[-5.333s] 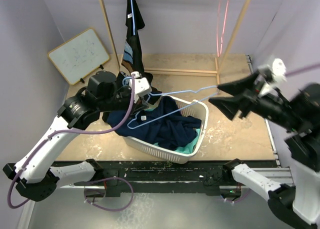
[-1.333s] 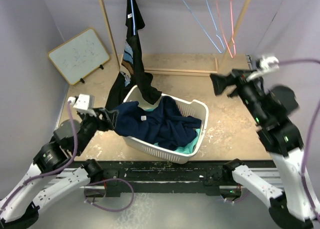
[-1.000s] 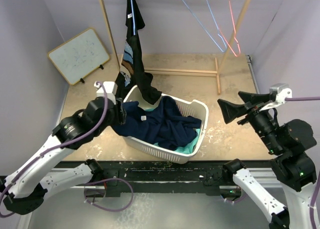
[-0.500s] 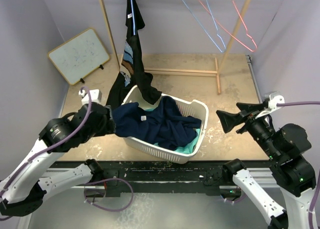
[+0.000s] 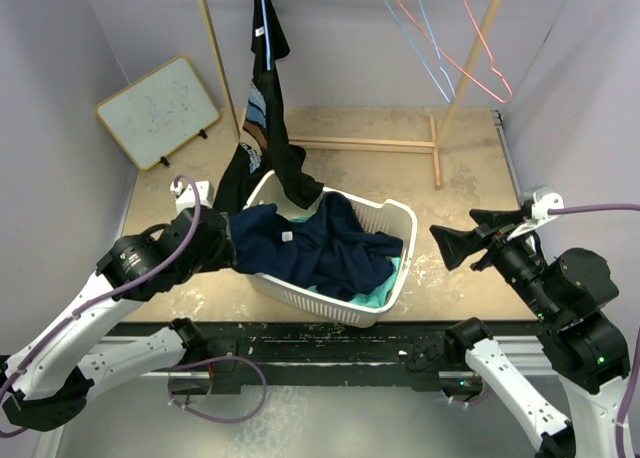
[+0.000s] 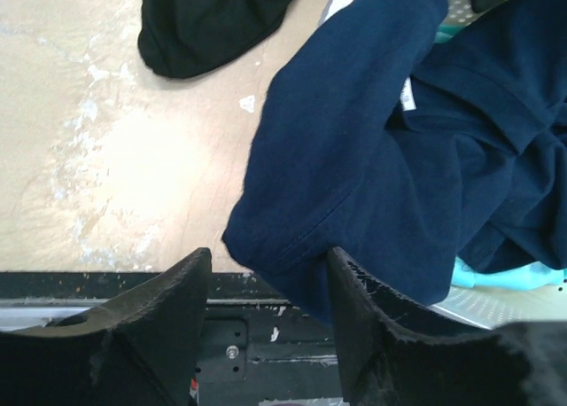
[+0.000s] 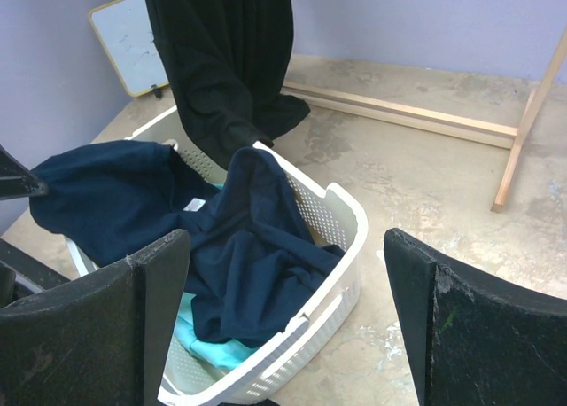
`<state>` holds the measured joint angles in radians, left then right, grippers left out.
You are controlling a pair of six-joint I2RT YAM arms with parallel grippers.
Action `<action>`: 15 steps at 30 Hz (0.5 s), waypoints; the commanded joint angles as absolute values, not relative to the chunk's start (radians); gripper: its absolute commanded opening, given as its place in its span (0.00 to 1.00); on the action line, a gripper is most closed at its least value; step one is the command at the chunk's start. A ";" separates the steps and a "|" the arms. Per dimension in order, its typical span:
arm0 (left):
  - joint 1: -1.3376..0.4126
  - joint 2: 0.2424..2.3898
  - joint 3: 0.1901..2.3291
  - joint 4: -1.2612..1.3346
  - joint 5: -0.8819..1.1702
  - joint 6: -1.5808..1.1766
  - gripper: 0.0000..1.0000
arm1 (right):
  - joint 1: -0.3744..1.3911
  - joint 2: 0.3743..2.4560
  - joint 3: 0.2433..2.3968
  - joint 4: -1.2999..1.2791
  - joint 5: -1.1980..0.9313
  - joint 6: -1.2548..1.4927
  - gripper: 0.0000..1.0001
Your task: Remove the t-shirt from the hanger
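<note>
A navy t-shirt [image 5: 310, 248] lies in the white basket [image 5: 405, 240], one fold draped over its left rim. In the left wrist view that fold [image 6: 354, 167] hangs just beyond my left gripper [image 6: 268, 257], whose jaws stand apart, the cloth near the right finger [image 6: 372, 317]. In the top view the left gripper [image 5: 222, 246] is at the basket's left side. An empty blue hanger [image 5: 425, 43] and a red one [image 5: 480, 63] hang on the rack. A black t-shirt [image 5: 268, 68] hangs on a blue hanger [image 5: 264, 23]. My right gripper [image 5: 462, 233] is open and empty, right of the basket.
A teal garment [image 7: 208, 348] lies under the navy shirt [image 7: 115, 193]. The black shirt's hem [image 6: 213, 20] touches the floor by the basket. A whiteboard [image 5: 158, 111] leans at the back left. The wooden rack's posts [image 5: 215, 58] and base bar [image 7: 399, 113] stand behind.
The left arm has swung about at the basket's left side, and its jaws widened and narrowed again. The empty hangers are swinging on the rack. The right gripper has sunk slightly.
</note>
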<state>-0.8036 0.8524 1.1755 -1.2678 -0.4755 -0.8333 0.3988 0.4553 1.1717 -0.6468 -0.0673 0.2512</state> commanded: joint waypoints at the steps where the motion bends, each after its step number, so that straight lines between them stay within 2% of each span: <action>1: -0.802 0.850 1.173 -1.120 -0.446 -0.775 0.51 | 0.405 0.397 1.175 -0.627 -0.075 0.256 0.91; 7: -0.802 0.947 1.164 -0.970 -0.323 -0.701 0.13 | 0.405 0.375 1.153 -0.628 -0.070 0.269 0.91; 11: -0.801 1.035 1.189 -0.849 -0.227 -0.650 0.04 | 0.405 0.366 1.148 -0.634 -0.065 0.274 0.91; 15: -0.802 1.157 1.249 -0.708 -0.134 -0.594 0.01 | 0.405 0.360 1.135 -0.640 -0.072 0.284 0.91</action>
